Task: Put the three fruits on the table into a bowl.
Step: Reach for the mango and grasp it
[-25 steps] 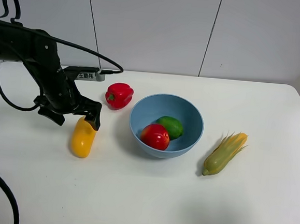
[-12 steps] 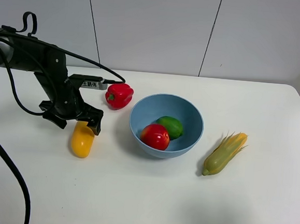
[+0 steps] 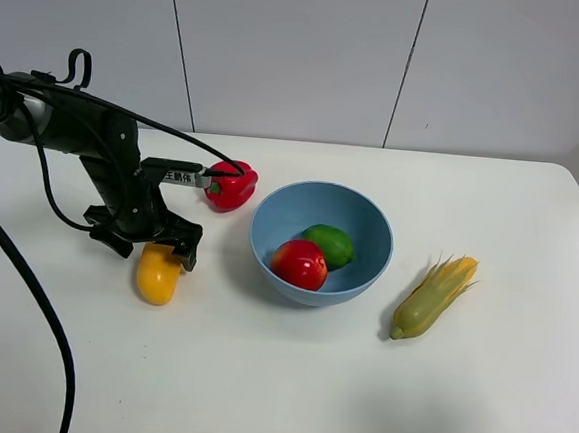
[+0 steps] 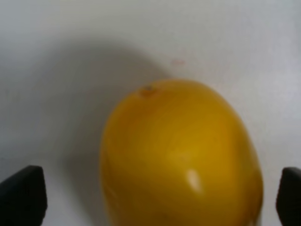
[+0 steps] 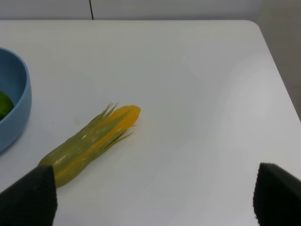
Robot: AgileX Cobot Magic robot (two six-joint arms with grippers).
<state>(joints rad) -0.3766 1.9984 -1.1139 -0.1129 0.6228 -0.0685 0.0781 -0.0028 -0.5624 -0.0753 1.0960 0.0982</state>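
The mango (image 3: 158,273), yellow-orange and oblong, lies on the white table (image 3: 257,374) to the left of the bowl (image 3: 365,217), near it but not touching. It is the only one of the three fruits not yet in the bowl.

The left tool (image 3: 156,249) is directly over the mango's far end. Its two black fingers are spread wide, one on each side of the fruit. In the left wrist view the mango fills the space between them, with a clear gap to each finger. The tool is released and grips nothing.

The light-blue bowl sits near the middle of the table. Inside it the green lime (image 3: 329,244) and the red-and-yellow apple (image 3: 300,263) rest side by side, touching. By this count two thirds of the job looks done. What is left is to close on the mango, lift it and set it in the bowl.

A red pepper (image 3: 230,184) sits behind the mango, just left of the bowl. An ear of corn (image 3: 432,296) in its husk lies to the right of the bowl. Neither belongs to the task.

The right tool (image 5: 153,197) appears only in its own wrist view, above bare table near the corn. Its fingers stand apart with nothing between them.
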